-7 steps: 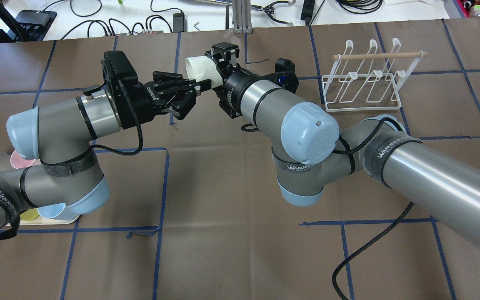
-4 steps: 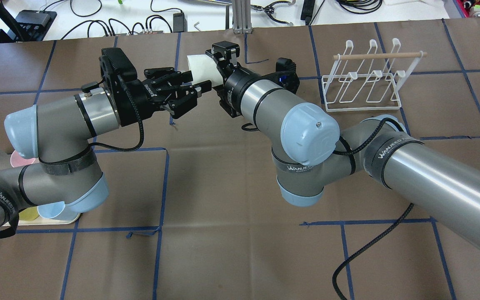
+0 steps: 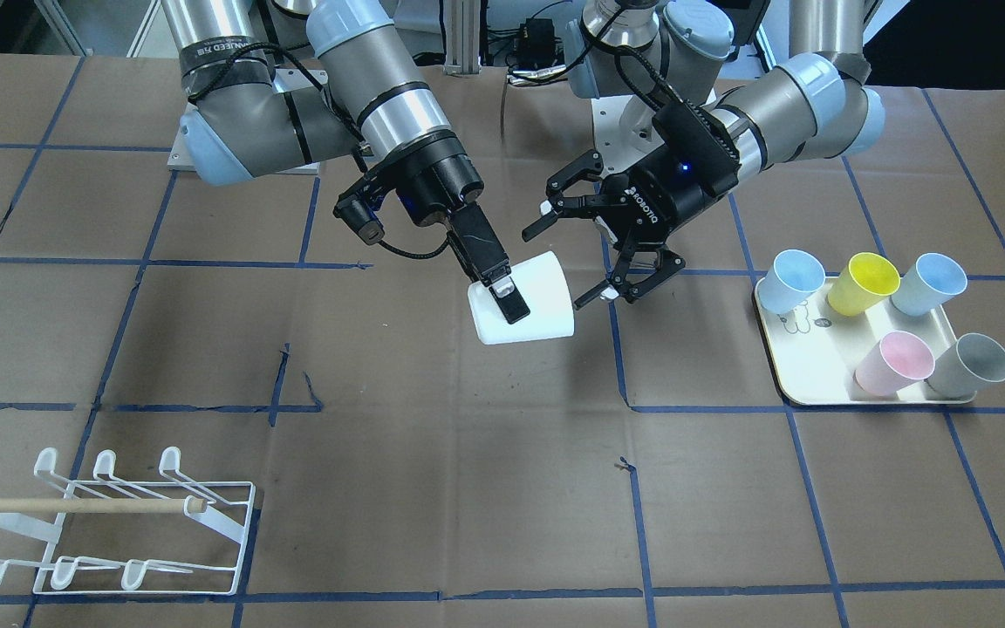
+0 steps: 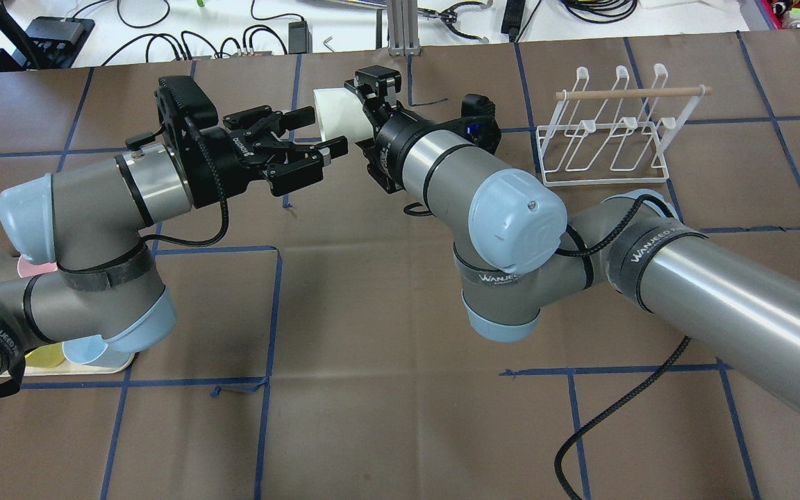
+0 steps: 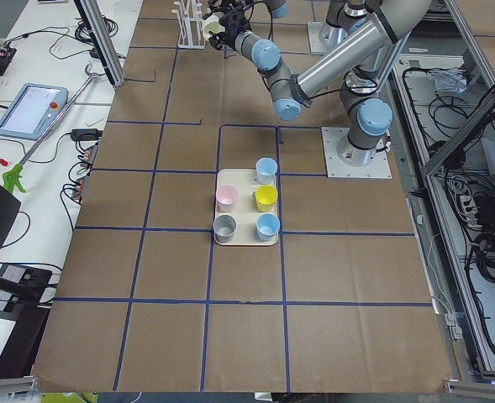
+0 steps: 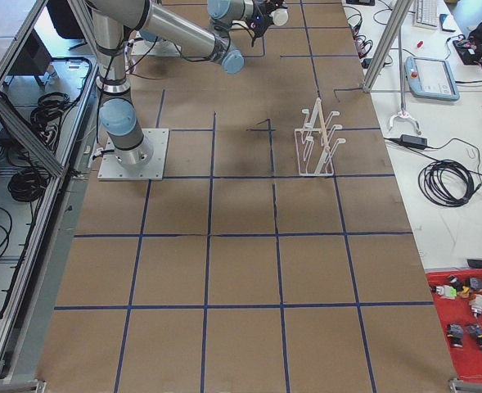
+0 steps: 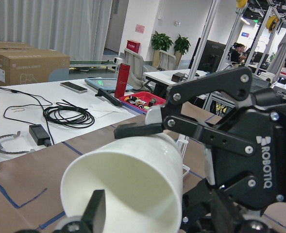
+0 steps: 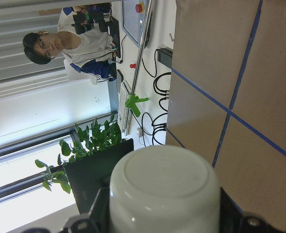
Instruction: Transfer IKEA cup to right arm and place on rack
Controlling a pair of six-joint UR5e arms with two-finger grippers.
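— Who has the cup right now?

— The right gripper (image 3: pixel 509 303). It is clamped across the white cup (image 3: pixel 537 296), which hangs on its side above the table (image 3: pixel 729 523), centre of the front view, mouth toward the left gripper (image 3: pixel 568 266). That one is spread wide and carries nothing, its fingertips (image 3: pixel 529 234) sitting either side of the rim (image 3: pixel 564 292).

— Clear of it?

— From the front view they look apart. In the left wrist view one tip sits so close over the rim that I cannot tell.

— So the first risk is the retreat.

— Yes. If the left gripper backs off crooked, a fingertip could clip the rim and twist the cup in a narrow two-finger hold on a smooth, tapered wall. It could slide or drop.

— And after that?

— The rack (image 3: pixel 119 523) is well apart, lower left of the front view. The cup probably has to turn mouth-down over a prong (image 3: pixel 47 458). Come in off-centre and it may glance off, or shove that light wire frame across the table.
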